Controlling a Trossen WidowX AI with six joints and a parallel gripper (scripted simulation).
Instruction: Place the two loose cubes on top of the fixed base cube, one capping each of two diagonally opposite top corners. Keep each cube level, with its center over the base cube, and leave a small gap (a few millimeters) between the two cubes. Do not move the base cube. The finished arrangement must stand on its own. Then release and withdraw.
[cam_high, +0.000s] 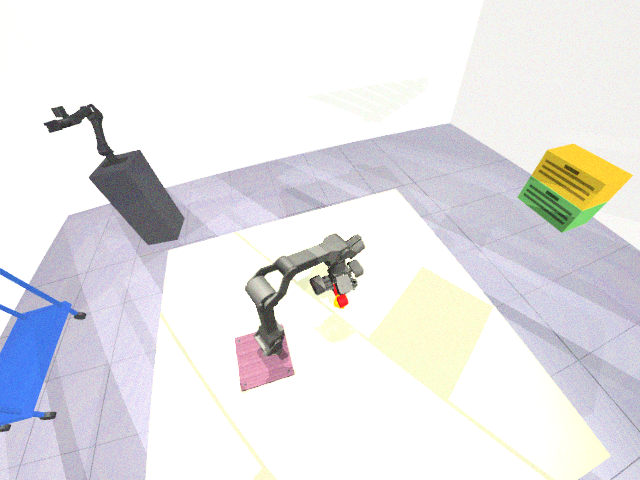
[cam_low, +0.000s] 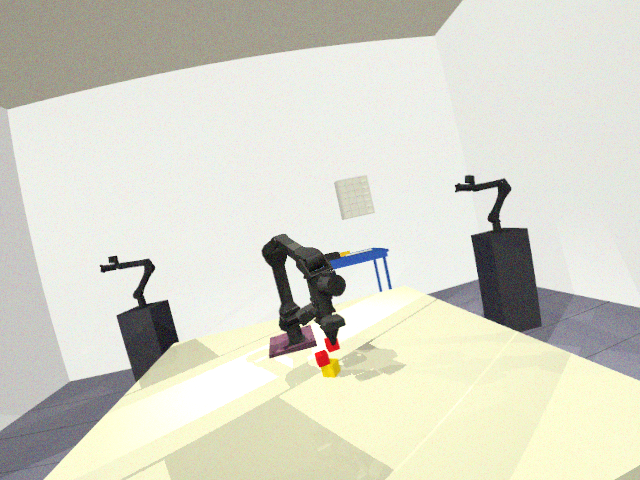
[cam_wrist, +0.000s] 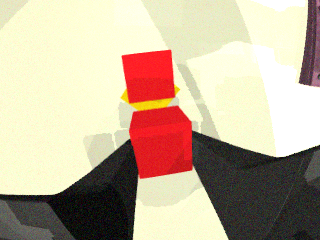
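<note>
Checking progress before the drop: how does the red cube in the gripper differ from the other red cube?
The held red cube is clamped in the gripper, above the yellow base cube; the placed red cube rests on that base, free. In the wrist view the held one looks nearer, the placed one beyond. Both look alike.

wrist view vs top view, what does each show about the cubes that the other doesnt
Only the wrist view shows two separate red cubes: the held cube between the dark fingers, and the placed cube beyond it on the yellow base cube. Only the top view shows the whole arm and the room. Both show red above a sliver of yellow.
</note>
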